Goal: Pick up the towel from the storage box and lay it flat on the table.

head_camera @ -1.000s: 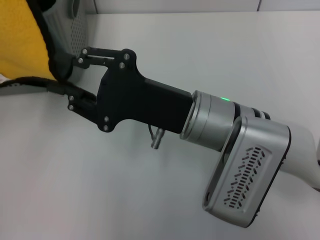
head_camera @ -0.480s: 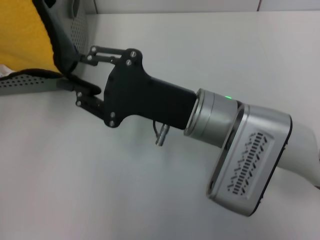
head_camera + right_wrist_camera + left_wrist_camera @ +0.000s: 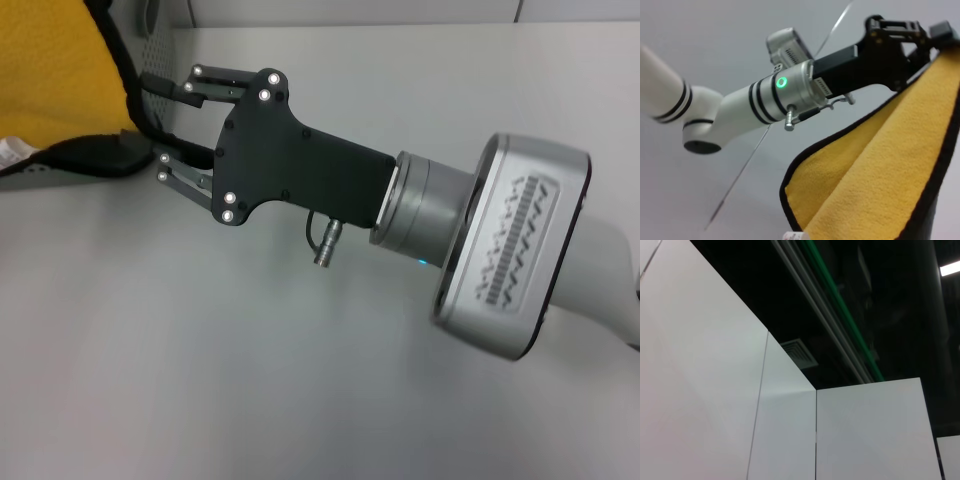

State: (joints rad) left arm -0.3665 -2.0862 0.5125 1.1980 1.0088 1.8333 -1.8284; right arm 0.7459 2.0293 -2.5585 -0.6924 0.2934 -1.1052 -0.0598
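Note:
The towel (image 3: 50,70) hangs at the far left of the head view, yellow side towards me, with its black trim and white tag (image 3: 12,152) showing. My right gripper (image 3: 155,120) reaches in from the right, open, with the towel's black edge between its jaws. The storage box (image 3: 160,45) shows as a perforated grey wall just behind the towel. In the right wrist view my left gripper (image 3: 940,32) is shut on the towel (image 3: 880,170) at its upper corner, and the cloth hangs from it. The white table (image 3: 200,350) lies below.
My right arm's silver wrist housing (image 3: 510,260) crosses the middle of the head view above the table. The left wrist view shows only white wall panels (image 3: 865,435) and a dark ceiling.
My right gripper has moved a little along the towel's edge, and its wrist has rolled. The towel's lower edge has stayed at about the same height.

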